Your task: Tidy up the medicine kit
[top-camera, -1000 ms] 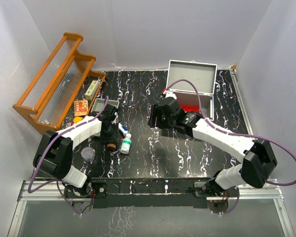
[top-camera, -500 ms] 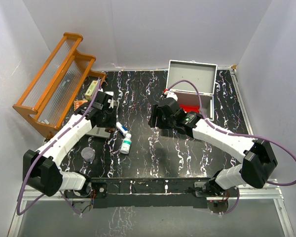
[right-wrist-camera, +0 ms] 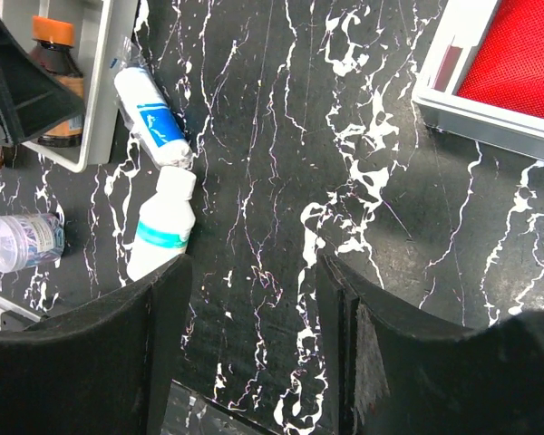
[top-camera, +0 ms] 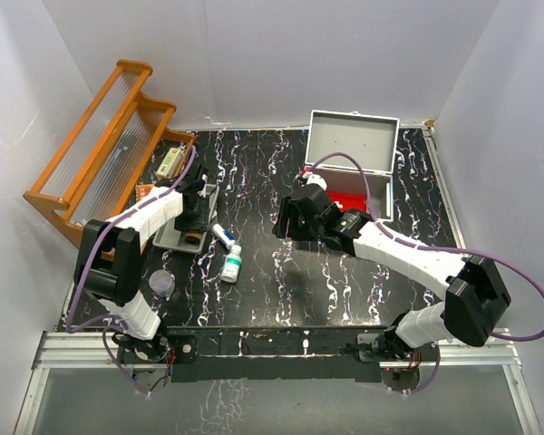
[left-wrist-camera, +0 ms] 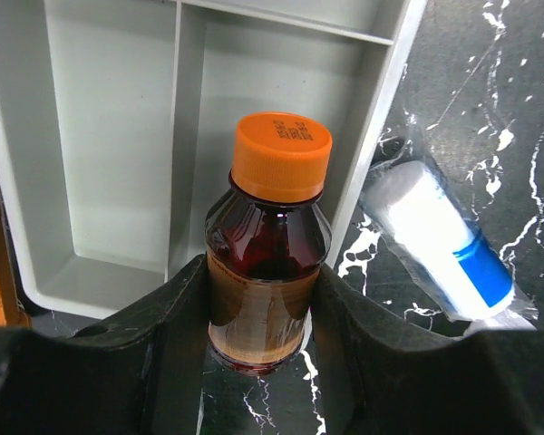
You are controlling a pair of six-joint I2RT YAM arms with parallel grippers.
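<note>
My left gripper [left-wrist-camera: 263, 299] is shut on a brown bottle with an orange cap [left-wrist-camera: 270, 236]. It holds the bottle at the near end of the narrow right compartment of the grey tray [left-wrist-camera: 109, 181]. In the top view the left gripper [top-camera: 196, 228] sits over the tray [top-camera: 168, 239]. A bandage roll in plastic [left-wrist-camera: 444, 240] lies just right of the tray. A white bottle with a teal label [top-camera: 231, 264] lies beside it on the table. My right gripper [top-camera: 286, 217] is open and empty above bare table [right-wrist-camera: 254, 344]. The metal case with red lining [top-camera: 352, 196] stands open behind it.
A wooden rack [top-camera: 104, 145] stands at the back left, with a small box [top-camera: 170, 163] and an orange packet [top-camera: 148, 195] by it. A clear small cup [top-camera: 163, 284] lies near the front left. The case lid [top-camera: 354, 140] is upright. White walls enclose the table.
My left gripper has carried the brown bottle from the table beside the white bottle up and back to the grey tray. My right arm has hardly moved.
</note>
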